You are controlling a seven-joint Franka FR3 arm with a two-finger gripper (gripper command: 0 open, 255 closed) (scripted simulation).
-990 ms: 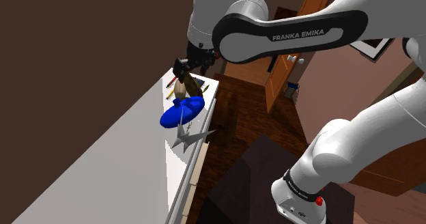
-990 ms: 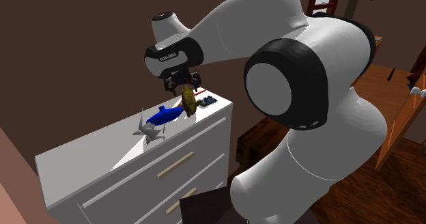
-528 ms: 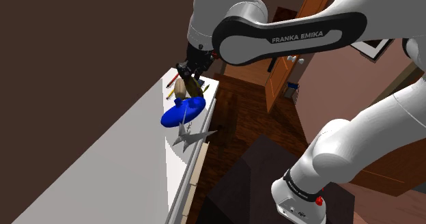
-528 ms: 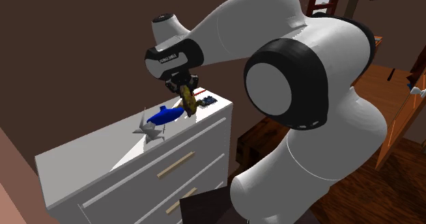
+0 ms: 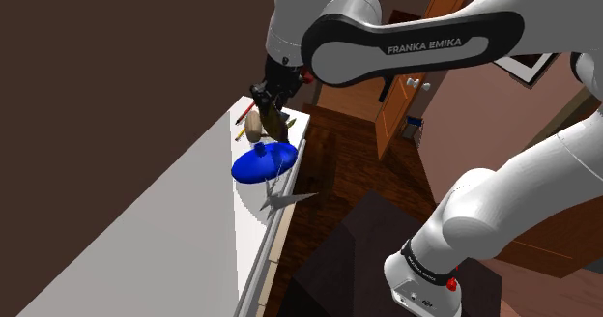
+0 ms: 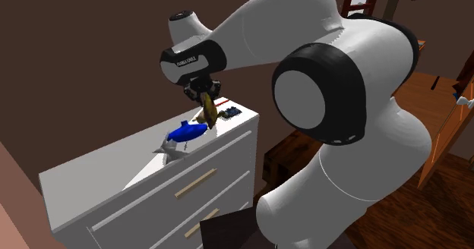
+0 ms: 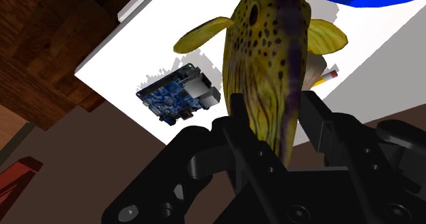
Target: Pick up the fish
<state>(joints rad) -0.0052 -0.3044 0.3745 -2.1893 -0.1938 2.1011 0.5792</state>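
Fish (image 7: 270, 59), yellow and spotted, hangs head-down, pinched between the gripper's (image 7: 275, 117) two fingers, seemingly just clear of the white dresser top (image 5: 164, 238), near a blue object (image 5: 264, 162) and a circuit board (image 7: 179, 98). Grasp looks made; the next move calls for lifting straight up, grip firm.

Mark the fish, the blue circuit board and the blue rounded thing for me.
fish (image 7: 270, 59), wrist view, spotted body between the fins.
circuit board (image 7: 179, 98), wrist view, middle of its blue face.
blue rounded thing (image 5: 264, 162), shoulder view, centre of its top.
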